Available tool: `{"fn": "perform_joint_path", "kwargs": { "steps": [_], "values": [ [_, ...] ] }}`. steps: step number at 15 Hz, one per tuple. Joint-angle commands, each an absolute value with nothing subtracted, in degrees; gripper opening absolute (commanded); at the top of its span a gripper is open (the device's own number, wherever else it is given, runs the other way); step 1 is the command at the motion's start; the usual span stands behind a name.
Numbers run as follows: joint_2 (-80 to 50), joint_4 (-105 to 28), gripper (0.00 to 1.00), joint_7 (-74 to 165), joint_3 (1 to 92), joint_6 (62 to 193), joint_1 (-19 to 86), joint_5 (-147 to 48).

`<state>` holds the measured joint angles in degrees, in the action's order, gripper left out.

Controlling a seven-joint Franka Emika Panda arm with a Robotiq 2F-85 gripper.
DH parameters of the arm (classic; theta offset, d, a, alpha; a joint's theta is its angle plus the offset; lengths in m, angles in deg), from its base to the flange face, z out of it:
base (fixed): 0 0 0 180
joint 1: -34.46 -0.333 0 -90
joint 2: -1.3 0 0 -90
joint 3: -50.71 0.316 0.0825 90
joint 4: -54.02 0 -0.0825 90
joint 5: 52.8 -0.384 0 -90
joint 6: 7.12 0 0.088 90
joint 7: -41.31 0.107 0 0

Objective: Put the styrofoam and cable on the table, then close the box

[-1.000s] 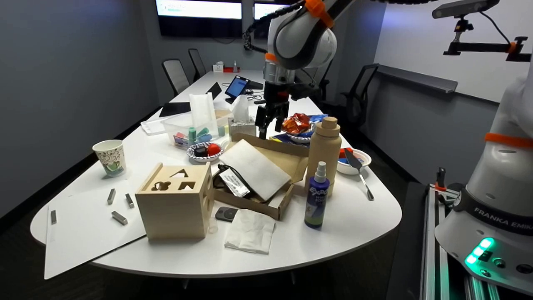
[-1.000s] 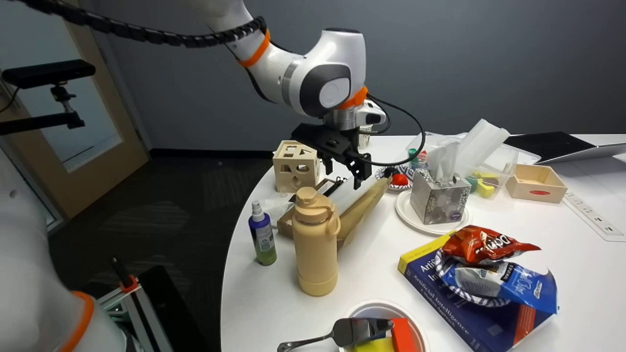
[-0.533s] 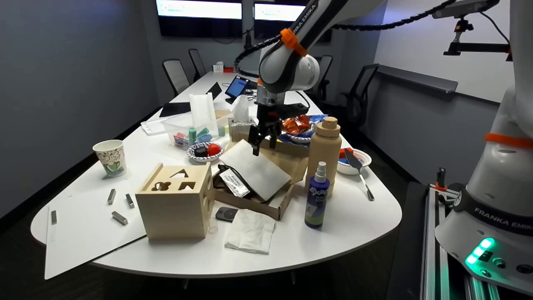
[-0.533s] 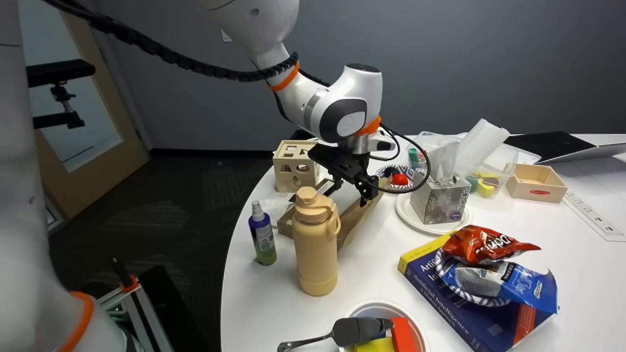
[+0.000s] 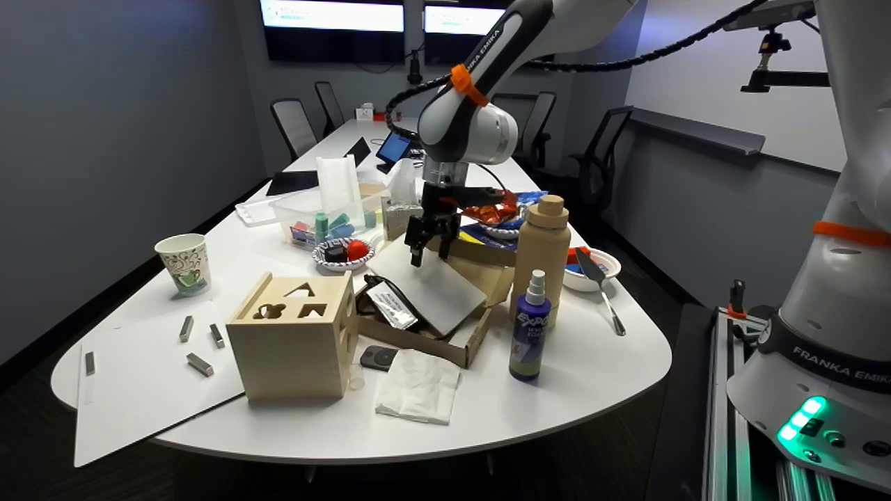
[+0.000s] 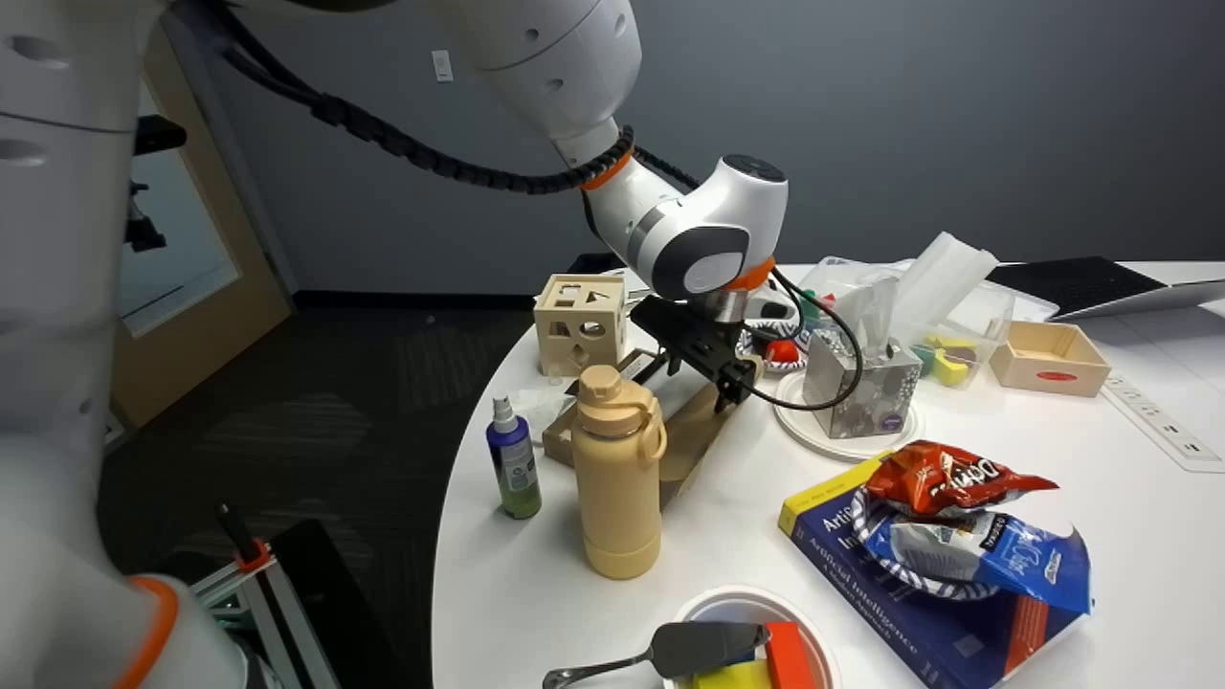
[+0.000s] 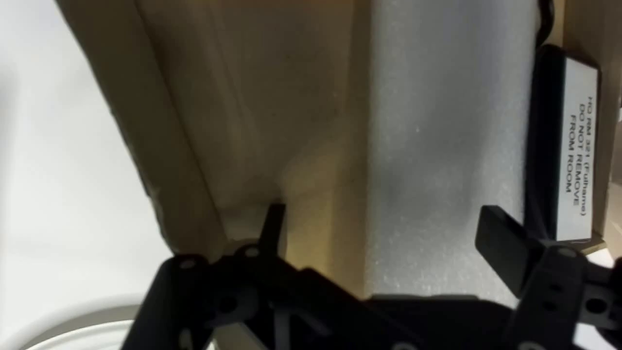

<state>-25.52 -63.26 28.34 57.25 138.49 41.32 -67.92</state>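
Note:
The tan cardboard box (image 5: 418, 339) lies open on the white table (image 5: 557, 417), its flap (image 6: 694, 445) raised. The white styrofoam sheet (image 5: 449, 296) lies tilted in the box; it also shows in the wrist view (image 7: 437, 146). The thin black cable (image 5: 401, 292) lies beside the styrofoam, by a black piece with a white label (image 7: 576, 150). My gripper (image 5: 430, 259) points down above the far part of the styrofoam, near the flap. In the wrist view my gripper (image 7: 384, 211) is open and empty, one finger over the styrofoam, the other over the cardboard.
A tan bottle (image 6: 617, 488) and a spray bottle (image 5: 530, 334) stand close beside the box. The wooden cube (image 5: 292, 341) stands on its other side. A tissue box (image 6: 861, 388) on a plate and a small bowl (image 5: 343, 254) stand beyond the flap.
My gripper has come down and moved over the box, toward the styrofoam's far end. It stays open. The styrofoam, cable and box have not visibly moved.

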Motion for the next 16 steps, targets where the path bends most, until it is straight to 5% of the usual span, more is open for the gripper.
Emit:
{"fn": "perform_joint_path", "kwargs": {
  "steps": [1,2,3,10,13,16],
  "values": [
    [-28.46,-58.96,1.0,21.99,61.09,134.83,45.1,-73.61],
    [-28.87,-58.31,0.75,21.05,61.5,133.98,45.53,-74.43],
    [-29.22,-57.83,0.75,20.25,61.74,133.16,45.84,-75.02],
    [-29.1,-56.47,0.18,18.22,61.34,129.94,46.31,-76.58],
    [-27.99,-56.16,0.01,19.01,60.35,127.74,45.55,-75.11],
    [-26.22,-56.16,0.02,18.75,60.06,125.23,45.53,-75.11]
  ]
}}
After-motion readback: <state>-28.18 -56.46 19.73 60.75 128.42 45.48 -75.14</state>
